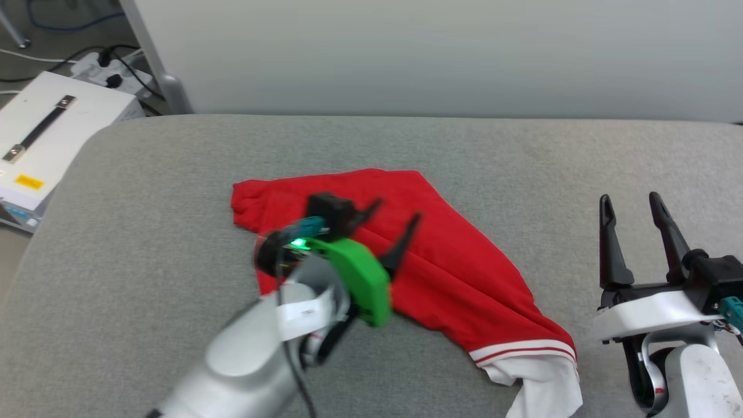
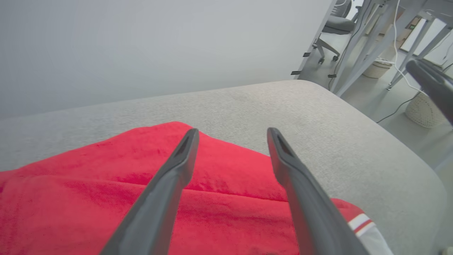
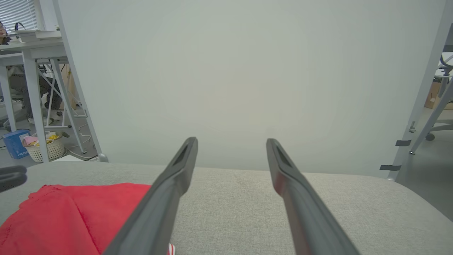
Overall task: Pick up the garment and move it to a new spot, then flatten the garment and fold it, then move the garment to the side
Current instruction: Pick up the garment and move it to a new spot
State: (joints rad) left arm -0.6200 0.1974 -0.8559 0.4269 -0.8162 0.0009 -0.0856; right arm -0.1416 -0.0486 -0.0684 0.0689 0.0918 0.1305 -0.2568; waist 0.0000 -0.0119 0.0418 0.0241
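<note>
Grey padded surface spreads across the scene, and both arms rise from its near edge. At the near right, the right gripper stands upright on its white wrist. Its two dark fingers are parted with nothing between them, and it is beside the garment without touching it.

The closest part of the garment is its white sleeve, edged with red-and-white striped trim, which lies crumpled at the near right end. From there the red body runs away and to the left in a rough wedge, folded over itself, with long creases along its length. It lies in the middle of the surface.

A pale forearm carrying a green mount comes in from the lower left. The left gripper sits over the red middle of the shirt with its jaws spread wide and holding nothing (whether the tips brush the cloth cannot be told).

Past the far edge stands a plain pale wall panel. To the far left on the floor sits a white box with a black strap and a yellow label. A power strip with dark cables lies behind it. In the left wrist view, desk legs, an office chair and a wicker basket stand beyond the surface's rounded corner.
</note>
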